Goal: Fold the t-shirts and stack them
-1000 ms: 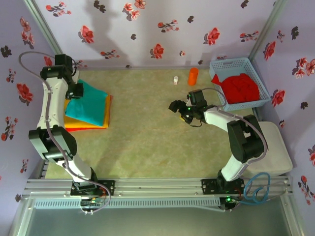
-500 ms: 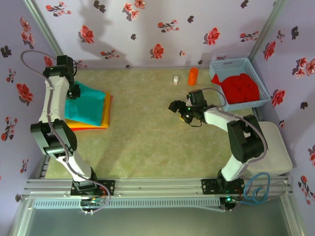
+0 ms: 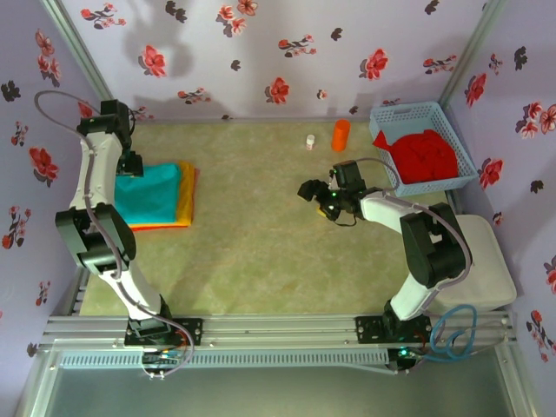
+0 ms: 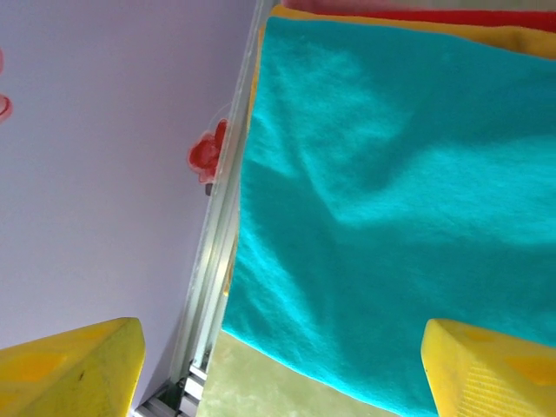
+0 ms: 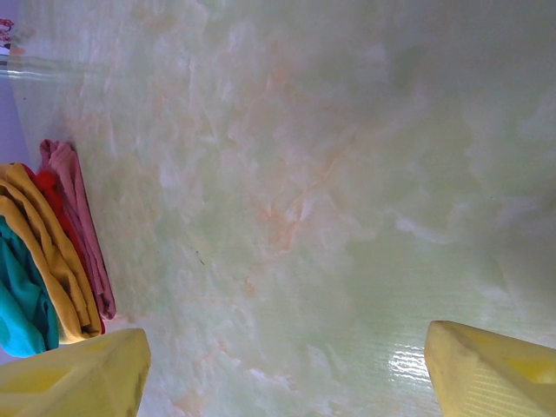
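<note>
Both arms are showing white shells between black joints. The left arm (image 3: pixel 91 178) is carrying a thin grey cable (image 3: pixel 39 109) looping at its 11 o'clock; the right arm (image 3: pixel 382 207) is trailing a blue cable (image 3: pixel 453 332) coiling at 3 o'clock of its base. The left end effector (image 4: pixel 280 369) and right end effector (image 5: pixel 282 369) are wearing blunt yellow fingers (image 4: pixel 491 369).

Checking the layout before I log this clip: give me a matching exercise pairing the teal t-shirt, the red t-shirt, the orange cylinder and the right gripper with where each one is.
Things:
1. teal t-shirt
2. red t-shirt
3. orange cylinder
4. right gripper

Places:
A. in the blue basket
B. open, above bare table
C. on top of the folded stack at the left
D. standing near the table's far edge

Pairs: 1-C, 2-A, 3-D, 4-B
</note>
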### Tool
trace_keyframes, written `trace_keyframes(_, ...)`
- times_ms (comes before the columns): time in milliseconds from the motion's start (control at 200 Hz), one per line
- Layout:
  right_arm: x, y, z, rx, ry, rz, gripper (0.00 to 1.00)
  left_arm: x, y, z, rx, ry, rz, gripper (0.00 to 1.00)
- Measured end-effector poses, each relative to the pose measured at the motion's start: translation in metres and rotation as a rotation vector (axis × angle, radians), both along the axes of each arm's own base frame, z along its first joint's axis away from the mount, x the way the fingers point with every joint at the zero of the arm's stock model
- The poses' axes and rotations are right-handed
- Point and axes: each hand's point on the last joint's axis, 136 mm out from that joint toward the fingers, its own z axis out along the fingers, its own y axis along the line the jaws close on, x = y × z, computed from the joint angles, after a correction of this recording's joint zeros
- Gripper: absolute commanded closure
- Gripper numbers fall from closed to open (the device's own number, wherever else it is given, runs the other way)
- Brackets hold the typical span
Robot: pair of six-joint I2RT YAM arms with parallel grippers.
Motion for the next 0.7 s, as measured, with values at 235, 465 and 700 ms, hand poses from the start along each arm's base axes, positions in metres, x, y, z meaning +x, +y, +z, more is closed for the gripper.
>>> trace_keyframes(235, 0.001, -0.002, 0.002, -0.027, -0.008, 0.013, 0.13, 0.004, -0.033, 0.012, -0.137, -0.173, -0.039, 0.11)
trace_keyframes(465, 0.005, -0.032, 0.033, -0.212, -0.163, -0.002, 0.01, 0.025, -0.044, -0.007, -0.198, -0.314, -0.053, 0.00)
trace_keyframes(700, 0.013, -0.084, 0.080, -0.497, -0.385, -0.076, 0.01, 0.032, -0.050, -0.076, -0.219, -0.388, -0.088, 0.00)
